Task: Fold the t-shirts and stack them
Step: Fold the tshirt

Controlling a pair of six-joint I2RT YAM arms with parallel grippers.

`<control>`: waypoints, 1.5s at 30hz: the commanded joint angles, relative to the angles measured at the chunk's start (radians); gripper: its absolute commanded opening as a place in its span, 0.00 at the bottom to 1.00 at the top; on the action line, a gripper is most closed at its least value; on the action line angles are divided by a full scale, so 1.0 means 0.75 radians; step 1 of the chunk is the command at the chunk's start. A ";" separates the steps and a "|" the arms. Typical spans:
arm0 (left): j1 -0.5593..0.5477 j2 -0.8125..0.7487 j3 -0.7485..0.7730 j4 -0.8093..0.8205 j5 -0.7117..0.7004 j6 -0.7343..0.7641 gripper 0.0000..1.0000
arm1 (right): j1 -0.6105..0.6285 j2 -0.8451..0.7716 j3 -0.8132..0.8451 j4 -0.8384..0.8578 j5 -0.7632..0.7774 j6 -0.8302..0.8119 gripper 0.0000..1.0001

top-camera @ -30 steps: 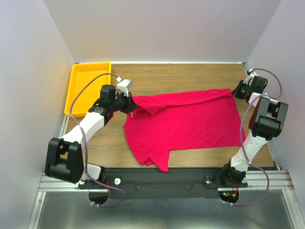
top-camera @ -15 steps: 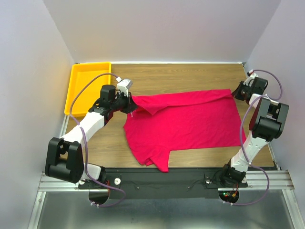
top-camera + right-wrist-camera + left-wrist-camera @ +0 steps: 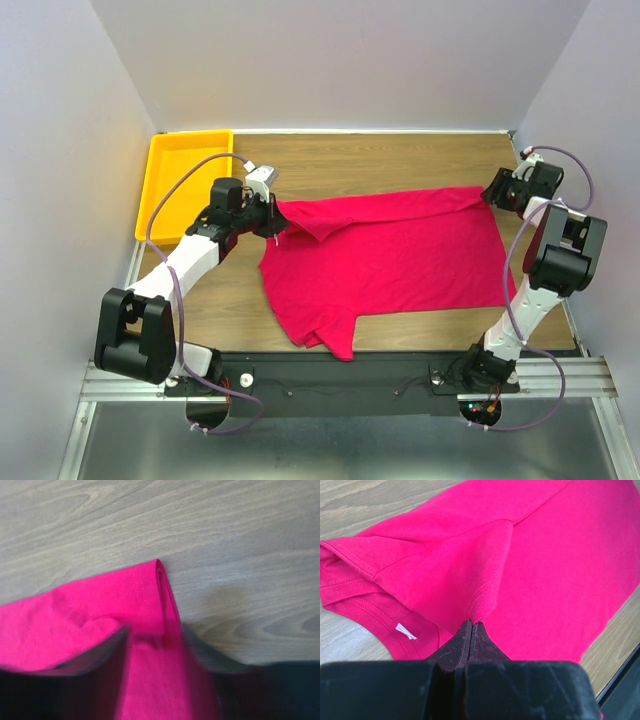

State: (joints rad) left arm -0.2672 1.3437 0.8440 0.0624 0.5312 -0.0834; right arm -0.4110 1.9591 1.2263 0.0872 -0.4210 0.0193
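Observation:
The crimson t-shirt (image 3: 390,250) lies spread across the wooden table, with a folded bunch at its near-left corner. My left gripper (image 3: 272,213) is at the shirt's far-left end, near the collar. In the left wrist view this gripper (image 3: 471,625) is shut on a pinched fold of the t-shirt (image 3: 545,555), next to the white neck label (image 3: 402,630). My right gripper (image 3: 492,195) is at the shirt's far-right corner. The right wrist view shows its jaws (image 3: 155,632) blurred and spread apart, with the hemmed corner of the t-shirt (image 3: 100,605) lying loose between them.
A yellow plastic tray (image 3: 152,190) stands at the far left corner of the table (image 3: 400,160), just behind my left arm. Bare wood shows beyond the shirt up to the back wall. The black rail with both arm bases runs along the near edge.
My right gripper's jaws have opened off the shirt's far-right corner, and the gripper has shifted slightly left. The left arm and the shirt have not moved.

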 commanded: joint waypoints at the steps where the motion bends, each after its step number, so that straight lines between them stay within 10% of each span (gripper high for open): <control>1: -0.002 -0.029 0.004 0.033 0.046 0.007 0.00 | -0.018 -0.104 -0.009 0.066 -0.011 -0.015 0.71; 12: -0.002 -0.039 0.006 0.040 0.051 0.015 0.00 | -0.021 -0.211 -0.050 0.064 -0.075 -0.011 0.73; 45: -0.002 -0.076 -0.007 0.033 0.061 0.011 0.00 | -0.021 0.049 0.132 -0.182 0.074 0.118 0.39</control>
State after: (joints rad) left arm -0.2672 1.3312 0.8436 0.0624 0.5499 -0.0830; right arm -0.4187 2.0319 1.3319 -0.0483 -0.3733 0.1329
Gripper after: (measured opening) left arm 0.026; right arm 0.397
